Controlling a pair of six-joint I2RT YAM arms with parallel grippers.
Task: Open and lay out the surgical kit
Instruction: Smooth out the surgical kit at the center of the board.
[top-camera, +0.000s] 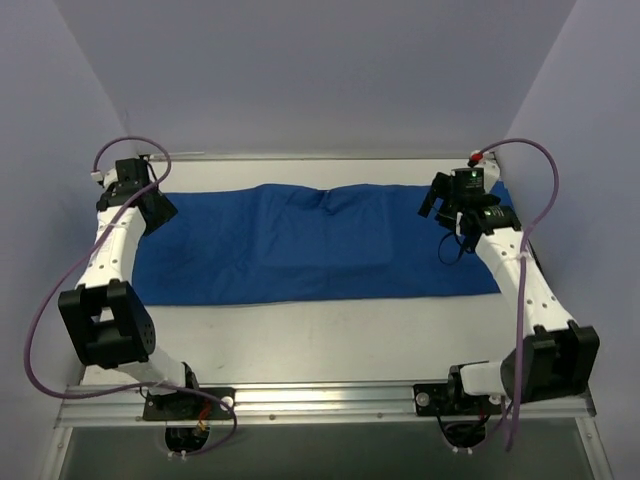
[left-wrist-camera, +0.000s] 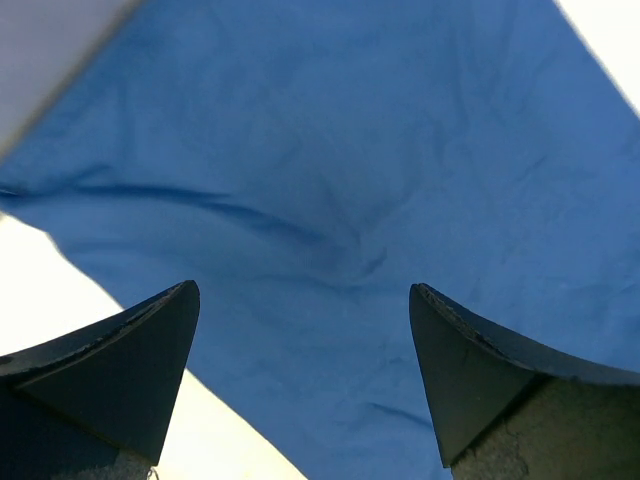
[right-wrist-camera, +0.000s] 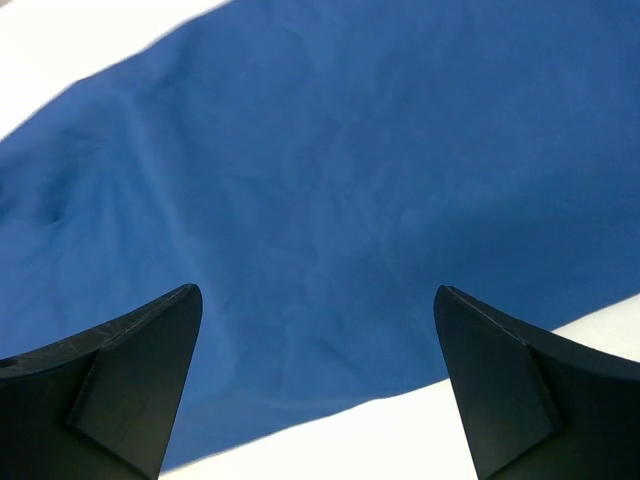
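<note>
The surgical kit shows as a royal-blue cloth wrap (top-camera: 320, 245) spread in a wide band across the far half of the table. A low rectangular bulge lifts its middle, and what lies beneath is hidden. My left gripper (top-camera: 160, 212) hovers over the cloth's left end. Its jaws stand open in the left wrist view (left-wrist-camera: 302, 287), with only wrinkled cloth (left-wrist-camera: 340, 180) below them. My right gripper (top-camera: 436, 203) hangs over the cloth's right end, also open (right-wrist-camera: 318, 289), above the cloth's edge (right-wrist-camera: 330, 200) where it meets the white table.
The white table (top-camera: 320, 335) lies bare between the cloth and the arm bases. Pale walls close in at the back and both sides. A metal rail (top-camera: 320, 400) runs along the near edge, and purple cables (top-camera: 40, 320) loop off each arm.
</note>
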